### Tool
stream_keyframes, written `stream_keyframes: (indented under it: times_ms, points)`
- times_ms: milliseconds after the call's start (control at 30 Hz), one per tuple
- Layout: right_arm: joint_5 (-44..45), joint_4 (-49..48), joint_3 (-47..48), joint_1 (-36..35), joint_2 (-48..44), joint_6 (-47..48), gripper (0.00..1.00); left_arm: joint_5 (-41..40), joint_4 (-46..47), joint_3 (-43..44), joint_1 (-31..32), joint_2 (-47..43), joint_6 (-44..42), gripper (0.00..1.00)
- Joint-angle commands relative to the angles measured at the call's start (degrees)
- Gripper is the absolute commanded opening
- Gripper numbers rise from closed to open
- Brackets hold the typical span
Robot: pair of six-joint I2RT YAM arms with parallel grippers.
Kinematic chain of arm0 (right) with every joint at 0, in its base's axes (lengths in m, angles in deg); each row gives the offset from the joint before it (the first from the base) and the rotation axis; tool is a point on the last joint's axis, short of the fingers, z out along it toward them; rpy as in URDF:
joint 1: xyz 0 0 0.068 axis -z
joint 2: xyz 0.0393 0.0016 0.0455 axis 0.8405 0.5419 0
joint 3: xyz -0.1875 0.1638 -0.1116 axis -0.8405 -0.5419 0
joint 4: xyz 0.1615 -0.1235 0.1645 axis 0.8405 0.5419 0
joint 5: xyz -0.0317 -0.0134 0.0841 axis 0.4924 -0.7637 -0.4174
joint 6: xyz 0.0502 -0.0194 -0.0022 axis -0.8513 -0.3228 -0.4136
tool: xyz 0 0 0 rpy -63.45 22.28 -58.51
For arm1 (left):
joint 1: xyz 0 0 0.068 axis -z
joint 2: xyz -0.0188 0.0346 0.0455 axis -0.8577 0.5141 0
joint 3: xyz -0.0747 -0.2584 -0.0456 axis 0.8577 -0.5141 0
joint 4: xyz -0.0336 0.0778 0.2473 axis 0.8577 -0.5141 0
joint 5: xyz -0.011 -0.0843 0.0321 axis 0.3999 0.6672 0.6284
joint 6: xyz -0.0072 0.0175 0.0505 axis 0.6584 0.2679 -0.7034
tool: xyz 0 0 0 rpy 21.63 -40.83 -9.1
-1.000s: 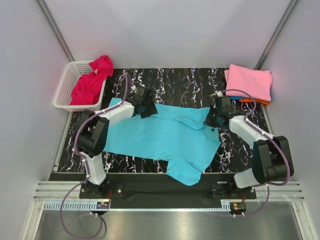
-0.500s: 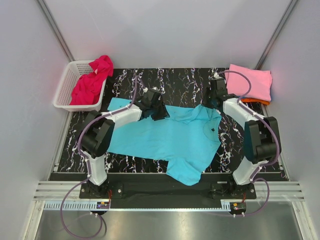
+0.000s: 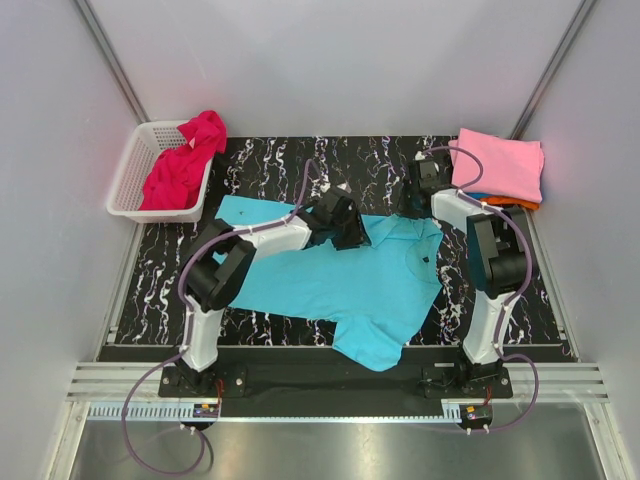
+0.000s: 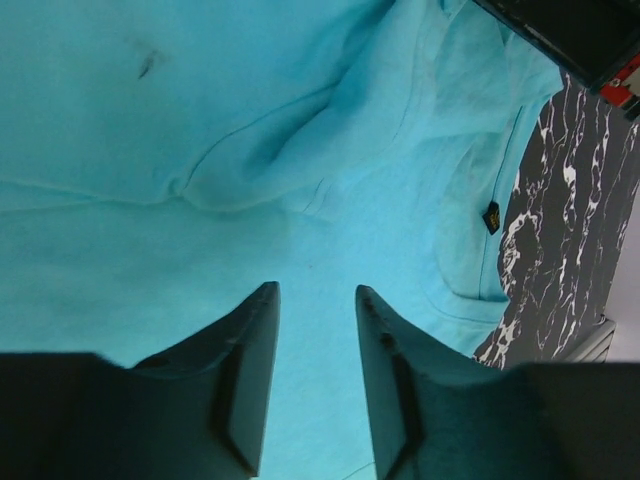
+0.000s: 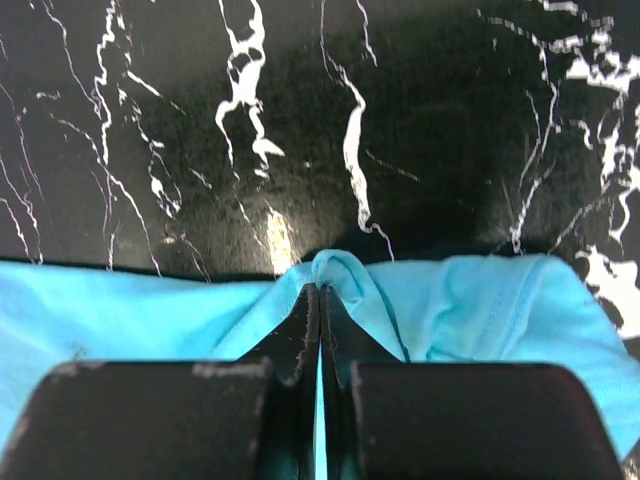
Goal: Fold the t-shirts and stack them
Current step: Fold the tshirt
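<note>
A turquoise t-shirt [image 3: 340, 285] lies spread on the table [image 3: 380, 160]. Above its middle, the left gripper [image 4: 315, 292] hangs narrowly parted, empty. At its far right edge, the right gripper [image 5: 318, 295] pinches the cloth. Beyond it are a folded pink t-shirt [image 3: 500, 160] on the right and a magenta t-shirt [image 3: 185, 160] on the left.

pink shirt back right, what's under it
An orange shirt's edge peeks out beneath the pink shirt, along its near side. A blue cloth's edge shows below too.

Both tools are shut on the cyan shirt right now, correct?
Not quite. The right tool is shut on the cyan shirt, but the left tool is open over it, as the left wrist view shows.
</note>
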Motion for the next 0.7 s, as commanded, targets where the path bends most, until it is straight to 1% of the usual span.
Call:
stream_keyframes:
  times_ms: [0, 100, 200, 667]
  points:
    - [0.9, -2.8, 3.1, -0.3, 0.3, 1.4, 0.0, 1.0, 2.9, 5.0, -0.1, 2.3, 0.7, 0.47]
    - [0.5, -3.0, 3.1, 0.0, 0.7, 1.5, 0.0, -0.6, 1.4, 7.7, 0.6, 4.5, 0.7, 0.51]
    - [0.1, -3.2, 2.8, 0.2, 0.6, 1.4, 0.0, -1.3, 0.1, 10.3, 0.9, 7.0, 0.9, 0.52]
    - [-1.3, -4.0, 1.2, 1.9, 0.4, 0.7, 0.0, -3.2, -2.3, 13.7, 3.0, 11.0, 2.4, 0.45]
